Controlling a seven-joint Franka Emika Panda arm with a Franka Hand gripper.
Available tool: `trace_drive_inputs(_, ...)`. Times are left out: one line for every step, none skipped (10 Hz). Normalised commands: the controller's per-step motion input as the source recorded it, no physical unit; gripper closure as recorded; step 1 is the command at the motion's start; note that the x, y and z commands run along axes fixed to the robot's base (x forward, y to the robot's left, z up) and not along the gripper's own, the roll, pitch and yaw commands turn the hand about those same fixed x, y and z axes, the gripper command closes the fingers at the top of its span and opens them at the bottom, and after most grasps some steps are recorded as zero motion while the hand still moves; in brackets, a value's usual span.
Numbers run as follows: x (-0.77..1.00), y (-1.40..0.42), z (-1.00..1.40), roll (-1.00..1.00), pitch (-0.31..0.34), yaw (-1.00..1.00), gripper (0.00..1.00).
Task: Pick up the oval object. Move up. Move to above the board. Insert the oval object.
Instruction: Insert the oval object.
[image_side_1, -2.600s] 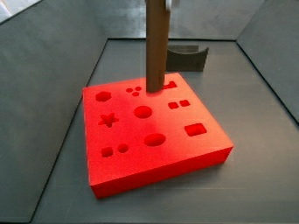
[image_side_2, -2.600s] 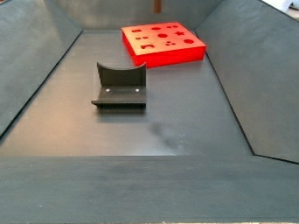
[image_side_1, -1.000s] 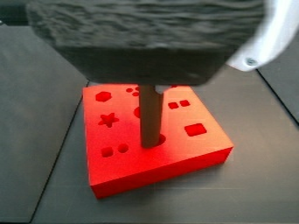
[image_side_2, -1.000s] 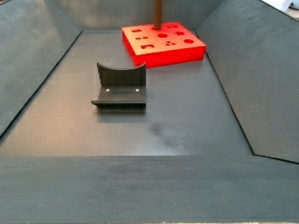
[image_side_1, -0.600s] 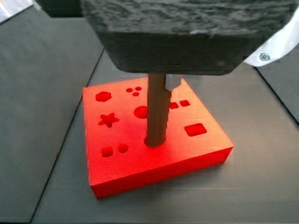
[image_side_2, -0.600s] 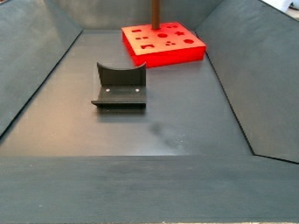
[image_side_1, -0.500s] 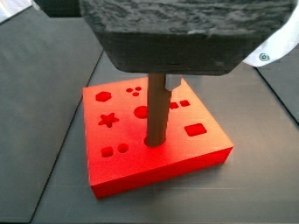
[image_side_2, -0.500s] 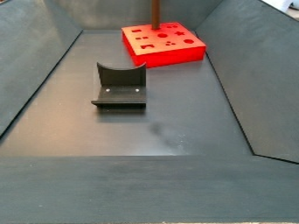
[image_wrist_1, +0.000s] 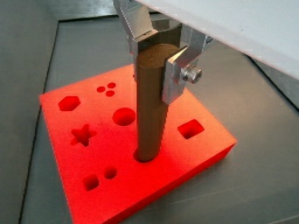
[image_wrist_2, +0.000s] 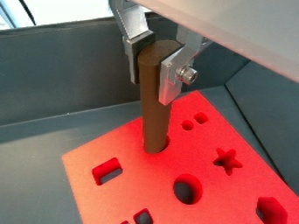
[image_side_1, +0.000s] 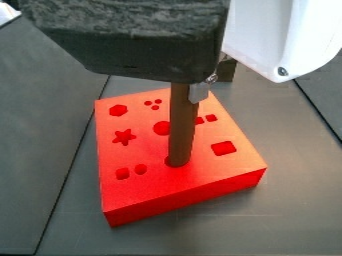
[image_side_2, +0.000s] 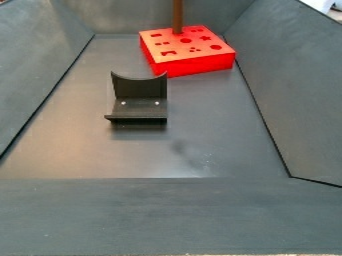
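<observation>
The oval object (image_wrist_1: 149, 109), a tall brown peg, is held upright with its lower end over a hole of the red board (image_wrist_1: 193, 156). My gripper (image_wrist_1: 156, 59) is shut on the peg's top, with a silver finger on each side. Both wrist views show this: the gripper (image_wrist_2: 156, 63), the peg (image_wrist_2: 156, 109) and the board (image_wrist_2: 146, 179). In a side view the peg (image_side_1: 179, 125) rises from the board (image_side_1: 214, 180) under the arm's dark bulk (image_side_1: 134, 35). In the far side view the peg (image_side_2: 178, 15) stands on the board (image_side_2: 201, 66), and the gripper is out of frame.
The board's top has other cut-outs: a star (image_wrist_1: 82, 136), a circle (image_wrist_1: 122, 115) and a square (image_wrist_1: 191, 129). The dark fixture (image_side_2: 136, 98) stands on the grey floor in front of the board. Sloping grey walls (image_side_2: 40, 90) enclose the floor.
The peg went from hanging over the board's back part to resting over a hole near the front. Over the last half second the peg has held still; the arm's white part fills more of the view.
</observation>
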Motion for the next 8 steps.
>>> trace_drive_inputs(0.00, -0.11, -0.26, 0.23, -0.009, 0.00, 1.00)
trace_drive_inputs(0.00, -0.19, -0.59, 0.35, -0.123, 0.00, 1.00)
trace_drive_inputs(0.00, -0.11, -0.60, 0.37, -0.060, 0.00, 1.00)
trace_drive_inputs(-0.15, -0.15, -0.49, 0.25, -0.059, -0.20, 1.00)
trace_drive_inputs(-0.19, -0.05, -0.23, 0.10, -0.076, -0.27, 1.00)
trace_drive_inputs(0.00, 0.00, 0.00, 0.00, -0.030, 0.00, 1.00)
trace_drive_inputs(0.00, 0.00, 0.00, 0.00, 0.000, -0.09, 1.00)
trace_drive_inputs(-0.15, 0.00, 0.00, 0.00, 0.000, -0.37, 1.00)
